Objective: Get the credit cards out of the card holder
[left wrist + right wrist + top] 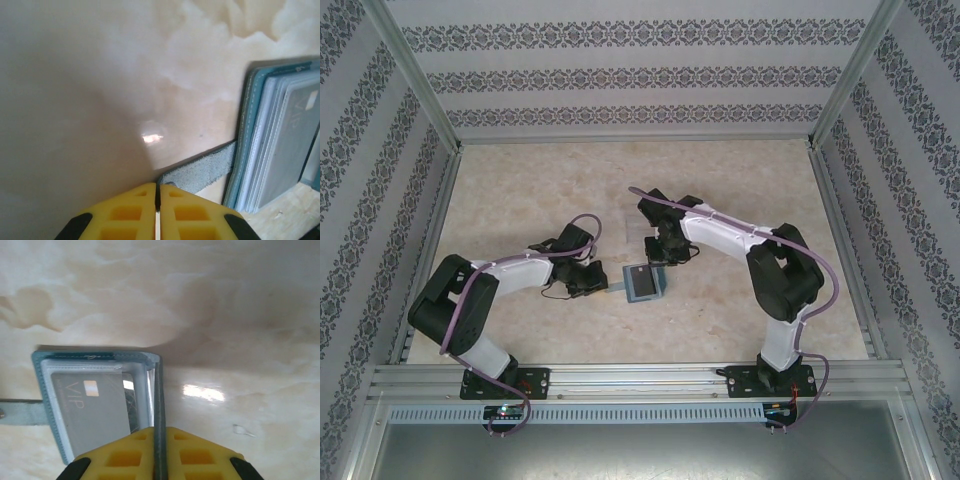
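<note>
While our closed left jaws pin the tab [200, 170] of the card holder [642, 283], our right jaws grip its lifted cover [159, 395] to bare the credit card [97, 412].

My work surface [540, 190] is a pale beige marbled tabletop. Striped, patterned wall panels [640, 70] enclose it on three sides, edged by aluminium rails [640, 378]. A light glare [202, 392] reflects off it.
</note>
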Robot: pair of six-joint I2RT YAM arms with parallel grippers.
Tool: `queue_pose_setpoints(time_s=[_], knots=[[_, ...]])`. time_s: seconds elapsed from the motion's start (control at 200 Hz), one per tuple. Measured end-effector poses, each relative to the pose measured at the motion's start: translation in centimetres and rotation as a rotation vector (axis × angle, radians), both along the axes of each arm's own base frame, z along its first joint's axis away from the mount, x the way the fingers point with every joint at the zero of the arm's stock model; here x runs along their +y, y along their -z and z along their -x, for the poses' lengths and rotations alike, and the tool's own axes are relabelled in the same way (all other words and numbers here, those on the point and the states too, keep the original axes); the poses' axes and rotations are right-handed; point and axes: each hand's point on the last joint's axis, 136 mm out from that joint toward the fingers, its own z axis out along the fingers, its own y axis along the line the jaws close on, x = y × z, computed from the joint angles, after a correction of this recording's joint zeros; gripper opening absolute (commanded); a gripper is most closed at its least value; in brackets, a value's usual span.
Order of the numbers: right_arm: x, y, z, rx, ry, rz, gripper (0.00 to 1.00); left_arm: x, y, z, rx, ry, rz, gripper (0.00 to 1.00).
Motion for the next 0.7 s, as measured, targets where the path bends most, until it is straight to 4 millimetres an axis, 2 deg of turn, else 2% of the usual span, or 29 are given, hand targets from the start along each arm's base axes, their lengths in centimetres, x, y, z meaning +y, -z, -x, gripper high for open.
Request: queue_pose_setpoints(time_s=[0.145, 0.31, 0.51, 0.6, 0.704], knots=[[1.4, 0.3, 0.1, 0.003, 0.044, -0.103, 0.10, 1.5, 0.0, 0.3, 0.015, -0.015, -0.041, 0.15], [2.1, 0.7, 0.3, -0.003, 0.097, -0.173, 0.08, 2.9, -0.6, 0.6, 0.011, -0.029, -0.083, 0.23], [2.3, 0.6, 0.5, -0.025, 0.165, -0.244, 0.06, 3.0, -4.1, -0.6, -0.066, -0.037, -0.088, 0.24], [2.3, 0.6, 0.5, -0.031, 0.194, -0.266, 0.06, 2.5, -5.9, -1.7, -0.119, -0.037, -0.076, 0.24], [2.3, 0.5, 0.5, -0.036, 0.223, -0.293, 0.06, 1.4, -6.9, -2.0, -0.146, -0.019, -0.065, 0.21]])
